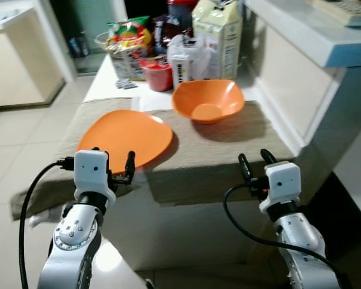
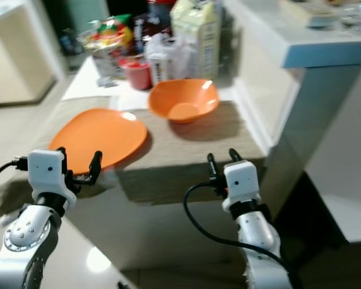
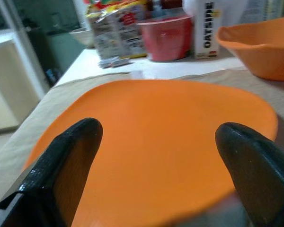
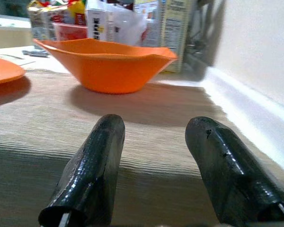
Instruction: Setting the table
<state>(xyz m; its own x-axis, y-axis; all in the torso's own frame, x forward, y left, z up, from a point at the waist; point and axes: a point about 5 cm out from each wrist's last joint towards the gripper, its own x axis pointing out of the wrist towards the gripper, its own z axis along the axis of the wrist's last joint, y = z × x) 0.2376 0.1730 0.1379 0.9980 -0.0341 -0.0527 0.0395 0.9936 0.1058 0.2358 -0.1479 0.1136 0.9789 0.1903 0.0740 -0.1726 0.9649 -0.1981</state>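
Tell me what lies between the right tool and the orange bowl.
Only bare beige table runner lies between the right tool and the orange bowl, clearest in the right wrist view.

— The orange plate [image 1: 125, 137] and bowl [image 1: 207, 100]: plastic?
— They look it, smooth with a faint sheen. The cloth [image 4: 47, 137] over the surface is matt, finely ribbed weave.
— The pincer fingers [image 4: 92, 165]?
— Black, glossy, slightly scuffed. The floor [image 1: 12, 150] is shiny tile.

Home kitchen/dining spot. Evidence: table [image 1: 228, 150] with beige cloth, orange plate [image 1: 125, 136] and orange bowl [image 1: 207, 100] on it; milk carton [image 1: 216, 37], snack bags [image 1: 129, 36], red cup [image 1: 158, 75] crowded at far end; white counter [image 1: 301, 30] alongside; tiled floor [image 1: 18, 144].
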